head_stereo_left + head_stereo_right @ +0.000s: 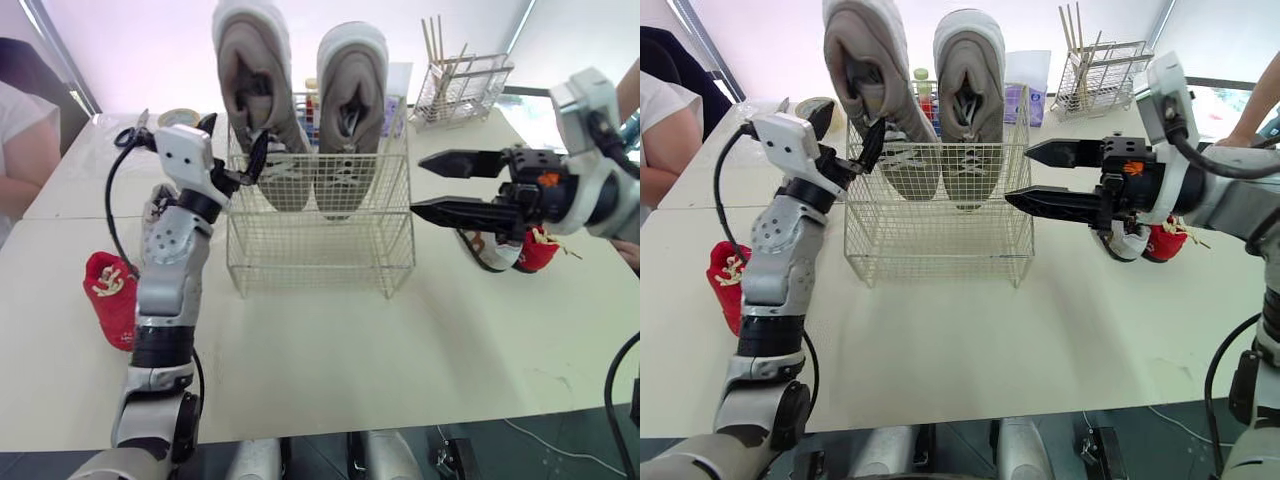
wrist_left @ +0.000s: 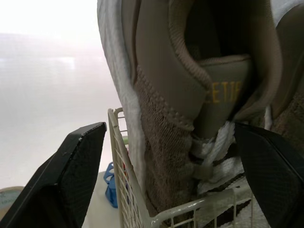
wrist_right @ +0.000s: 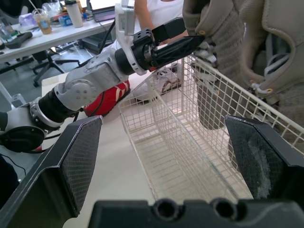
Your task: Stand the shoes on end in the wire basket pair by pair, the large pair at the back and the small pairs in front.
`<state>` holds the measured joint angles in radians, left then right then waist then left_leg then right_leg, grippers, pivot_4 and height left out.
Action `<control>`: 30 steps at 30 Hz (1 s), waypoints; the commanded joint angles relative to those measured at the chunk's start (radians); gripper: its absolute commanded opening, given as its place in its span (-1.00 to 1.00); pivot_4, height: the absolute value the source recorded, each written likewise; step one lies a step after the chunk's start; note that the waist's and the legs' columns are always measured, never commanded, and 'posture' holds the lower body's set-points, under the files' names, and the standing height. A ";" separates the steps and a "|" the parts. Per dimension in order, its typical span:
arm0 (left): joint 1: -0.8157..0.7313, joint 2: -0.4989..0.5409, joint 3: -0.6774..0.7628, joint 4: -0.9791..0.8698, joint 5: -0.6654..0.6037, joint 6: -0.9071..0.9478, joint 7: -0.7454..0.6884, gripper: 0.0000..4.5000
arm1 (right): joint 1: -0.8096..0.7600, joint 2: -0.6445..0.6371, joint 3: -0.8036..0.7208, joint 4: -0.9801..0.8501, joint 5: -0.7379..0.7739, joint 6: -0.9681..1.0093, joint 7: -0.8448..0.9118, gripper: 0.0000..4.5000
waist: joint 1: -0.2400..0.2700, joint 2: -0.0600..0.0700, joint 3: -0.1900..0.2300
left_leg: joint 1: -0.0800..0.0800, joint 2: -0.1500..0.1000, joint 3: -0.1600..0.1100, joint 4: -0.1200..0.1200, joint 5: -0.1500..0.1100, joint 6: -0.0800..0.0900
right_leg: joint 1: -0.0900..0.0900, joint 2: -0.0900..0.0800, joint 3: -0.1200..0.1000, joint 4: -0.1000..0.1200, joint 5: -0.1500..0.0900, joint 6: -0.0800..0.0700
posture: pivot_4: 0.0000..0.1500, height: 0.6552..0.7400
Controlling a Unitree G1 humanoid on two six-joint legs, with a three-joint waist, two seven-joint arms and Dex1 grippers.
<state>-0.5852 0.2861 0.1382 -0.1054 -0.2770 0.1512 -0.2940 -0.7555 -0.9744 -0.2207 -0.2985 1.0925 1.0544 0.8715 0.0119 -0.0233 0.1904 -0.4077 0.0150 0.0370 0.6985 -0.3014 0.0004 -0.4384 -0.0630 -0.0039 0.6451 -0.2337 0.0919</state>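
**Grey knit shoes on end in the basket: handling and points of hold**

Large pair, toes down and heels up, stands against the back wall of the wire basket at the middle of the worktop. The front half of the basket holds nothing yet. The left gripper is spread astride the basket's left rim, with one finger outside the wire and the other by the laces of the left large shoe. Whether either finger touches cannot be told. The right gripper hovers just beside the basket's right wall, fingers wide apart and holding nothing.

The small shoes lie outside on the worktop. A red one is left of the left arm, and a white one and another red one sit close together behind the right gripper.

Judged from their build, the shoes are light, with soft uppers that give under pressure and firmer soles and heels. A pinch across the heel collar or sole edge should hold better than one on the knit. The loose laces may catch in the mesh. The small shoes probably tip easily on end, so they may need to lean on the large pair or the wire.
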 commanded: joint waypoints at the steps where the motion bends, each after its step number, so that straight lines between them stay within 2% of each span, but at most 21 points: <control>1: 0.057 0.041 0.035 -0.271 -0.126 0.186 0.014 0.97 | -0.032 0.014 0.012 0.017 -0.030 -0.038 0.023 1.00 | -0.001 0.000 0.000 | 0.000 0.000 0.000 0.000 0.000 0.000 | 0.000 0.000 0.000 0.000 0.000 0.000 | 1.00 1.00; 3: 0.107 0.061 0.058 -0.388 -0.217 0.318 0.037 0.97 | -0.040 0.027 0.021 0.036 -0.047 -0.056 0.036 1.00 | -0.001 0.000 0.000 | 0.000 0.000 0.000 0.000 0.000 0.000 | 0.000 0.000 0.000 0.000 0.000 0.000 | 1.00 1.00; 5: 0.145 0.130 0.102 -0.500 -0.297 0.450 0.046 0.97 | -0.051 0.027 0.039 0.055 -0.061 -0.061 0.060 1.00 | -0.001 0.000 0.000 | 0.000 0.000 0.000 0.000 0.000 0.000 | 0.000 0.000 0.000 0.000 0.000 0.000 | 1.00 1.00; 9: 0.160 0.238 0.228 -0.596 -0.484 0.656 0.108 0.97 | -0.082 0.047 0.073 0.101 -0.108 -0.081 0.083 1.00 | -0.001 0.000 0.000 | 0.001 0.001 -0.001 0.000 0.000 0.000 | 0.000 0.000 0.000 0.001 0.000 0.000 | 1.00 1.00; 14: 0.171 0.335 0.377 -0.586 -0.835 0.757 0.092 0.97 | -0.158 0.132 0.049 0.253 -0.187 -0.148 0.016 1.00 | -0.002 0.000 0.000 | 0.002 0.000 -0.001 0.000 0.000 0.000 | 0.002 0.001 0.000 0.001 0.000 0.000 | 1.00 1.00; 18: 0.252 0.381 0.338 -0.620 -0.981 0.796 0.114 0.97 | -0.126 0.148 -0.022 0.344 -0.229 -0.183 -0.049 1.00 | 0.002 0.000 0.000 | 0.001 -0.001 -0.002 0.000 0.000 0.000 | 0.002 0.000 0.000 0.000 0.000 0.000 | 1.00 1.00; 20: 0.282 0.427 0.264 -0.667 -0.967 0.825 0.117 0.97 | -0.069 0.159 -0.073 0.372 -0.227 -0.168 -0.096 1.00 | 0.003 0.000 0.000 | 0.001 -0.001 -0.002 0.000 0.000 0.000 | 0.003 -0.001 0.000 -0.002 0.000 0.000 | 1.00 1.00; 25: 0.320 0.450 0.142 -0.714 -0.997 0.795 0.022 0.97 | 0.150 0.211 -0.203 0.313 -0.384 -0.332 -0.320 1.00 | 0.001 0.001 0.000 | 0.002 -0.002 -0.004 0.000 0.000 0.000 | 0.007 0.000 0.000 -0.006 0.000 -0.001 | 1.00 1.00; 27: 0.335 0.445 0.112 -0.705 -1.033 0.781 -0.044 0.97 | 0.331 0.201 -0.257 0.193 -0.452 -0.371 -0.352 1.00 | 0.003 0.004 -0.001 | 0.002 -0.002 -0.003 -0.001 0.000 0.000 | 0.007 0.000 0.000 -0.006 0.000 -0.001 | 1.00 1.00; 30: 0.335 0.454 0.069 -0.697 -1.062 0.771 -0.121 0.97 | 0.520 0.223 -0.334 0.075 -0.469 -0.378 -0.394 1.00 | 0.002 0.008 -0.001 | 0.002 -0.001 -0.005 -0.002 0.000 -0.001 | 0.007 0.001 0.000 -0.006 -0.001 0.000 | 1.00 1.00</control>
<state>-0.2432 0.7294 0.2167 -0.7856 -1.3131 0.9489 -0.3661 -0.2639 -0.7543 -0.4818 -0.1257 0.6297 0.7063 0.4996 0.0136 -0.0158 0.1891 -0.4051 0.0135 0.0323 0.6969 -0.3010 -0.0003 -0.4315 -0.0616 -0.0037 0.6394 -0.2342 0.0917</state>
